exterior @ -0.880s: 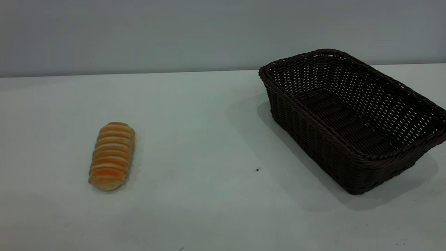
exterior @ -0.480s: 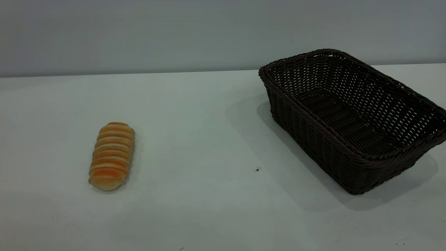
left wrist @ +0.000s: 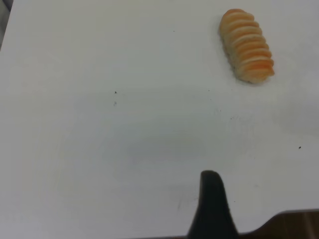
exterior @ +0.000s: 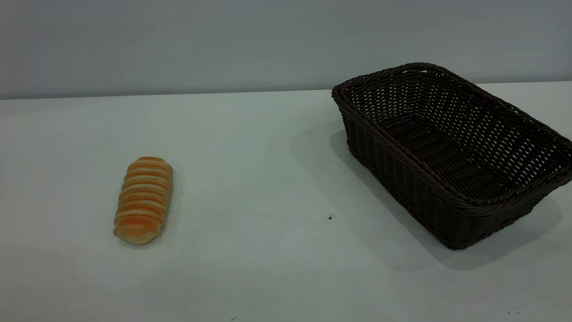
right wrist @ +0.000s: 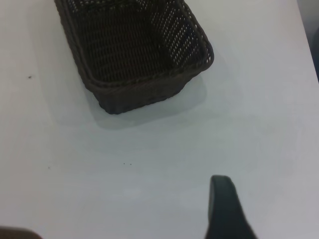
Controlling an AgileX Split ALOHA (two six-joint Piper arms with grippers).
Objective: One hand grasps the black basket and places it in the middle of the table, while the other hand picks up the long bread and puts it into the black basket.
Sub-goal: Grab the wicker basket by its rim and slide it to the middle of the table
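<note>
The long bread (exterior: 143, 200) lies on the left part of the table (exterior: 250, 188), its length running towards the back. It also shows in the left wrist view (left wrist: 247, 45). The black basket (exterior: 451, 147) stands empty at the right, turned at an angle, partly cut off by the right edge of the exterior view. It also shows in the right wrist view (right wrist: 134, 50). Neither arm shows in the exterior view. My left gripper (left wrist: 213, 209) hangs above bare table, well short of the bread. My right gripper (right wrist: 224, 209) hangs above bare table, well short of the basket's end wall.
A grey wall runs behind the table's far edge. A tiny dark speck (exterior: 330, 218) lies on the table between bread and basket. The table's edge (left wrist: 294, 219) shows at the top left corner of the left wrist view.
</note>
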